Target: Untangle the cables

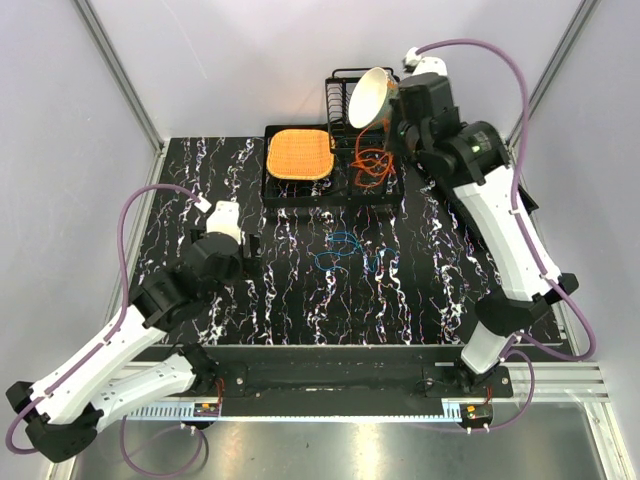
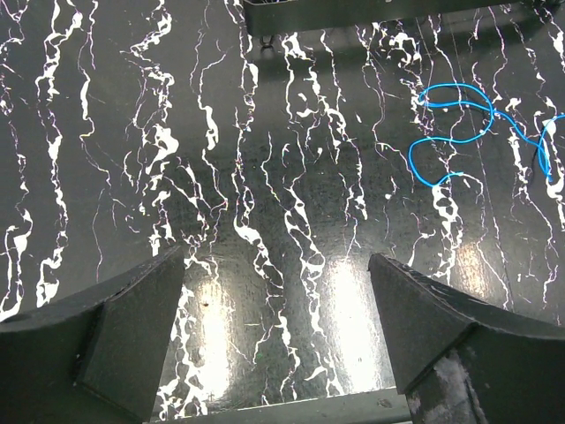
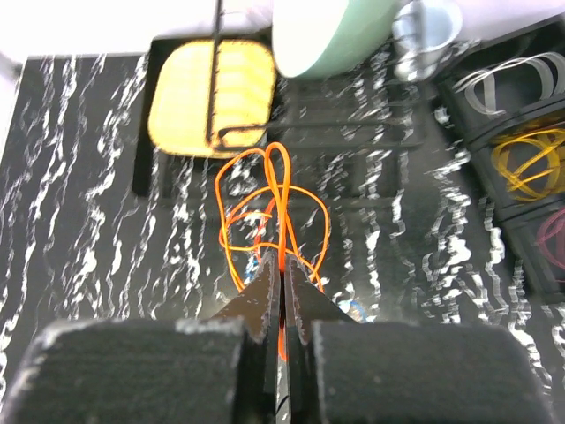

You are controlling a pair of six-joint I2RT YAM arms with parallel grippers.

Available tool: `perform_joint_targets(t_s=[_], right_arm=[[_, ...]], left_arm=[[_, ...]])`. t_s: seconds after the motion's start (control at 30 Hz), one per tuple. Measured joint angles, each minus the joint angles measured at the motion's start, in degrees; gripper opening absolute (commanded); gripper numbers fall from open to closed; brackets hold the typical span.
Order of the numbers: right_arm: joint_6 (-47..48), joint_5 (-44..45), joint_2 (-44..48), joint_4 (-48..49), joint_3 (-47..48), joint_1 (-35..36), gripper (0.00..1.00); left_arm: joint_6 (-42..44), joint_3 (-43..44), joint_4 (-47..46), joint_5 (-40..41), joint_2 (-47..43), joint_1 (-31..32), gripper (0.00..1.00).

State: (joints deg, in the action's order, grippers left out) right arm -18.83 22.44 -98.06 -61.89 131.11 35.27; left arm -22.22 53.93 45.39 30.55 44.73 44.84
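Observation:
A bundle of orange cable [image 3: 274, 203] hangs in loops from my right gripper [image 3: 282, 265], which is shut on its strands. In the top view that gripper [image 1: 388, 140] is at the far right, holding the orange cable [image 1: 372, 165] above the black rack's base. A blue cable [image 1: 345, 250] lies loose in curls on the marbled table. My left gripper [image 2: 275, 256] is open over bare table, nothing between its fingers. The blue cable [image 2: 459, 132] lies ahead of it and to the right. In the top view the left gripper [image 1: 250, 246] is left of that cable.
At the back stands a black tray [image 1: 285, 195] with an orange-yellow pad [image 1: 298, 155]. Beside it is a wire dish rack [image 1: 345, 85] with a tilted pale cup [image 1: 372, 97]. Black bins [image 3: 521, 163] holding white, yellow and maroon loops show at the right of the right wrist view.

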Motion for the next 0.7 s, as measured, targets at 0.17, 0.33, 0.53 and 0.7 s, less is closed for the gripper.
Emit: perform_joint_targets(t_s=[0.17, 0.33, 0.53, 0.7], right_arm=[[1.27, 1.16, -0.66, -1.49, 7.32, -3.93, 0.00], [2.54, 2.12, -0.96, -1.46, 11.34, -8.52, 0.00], [2.56, 1.29, -4.57, -1.51, 11.32, -16.06, 0.00], [2.29, -1.01, -8.52, -1.51, 11.45, -21.77, 0.00]], left_arm=[[-0.07, 0.02, 0.15, 0.15, 0.22, 0.00, 0.86], [-0.87, 0.11, 3.17, 0.09, 0.87, 0.00, 0.86], [-2.01, 0.09, 5.64, 0.09, -0.90, 0.00, 0.86], [-2.23, 0.02, 5.66, 0.09, -1.25, 0.00, 0.86]])
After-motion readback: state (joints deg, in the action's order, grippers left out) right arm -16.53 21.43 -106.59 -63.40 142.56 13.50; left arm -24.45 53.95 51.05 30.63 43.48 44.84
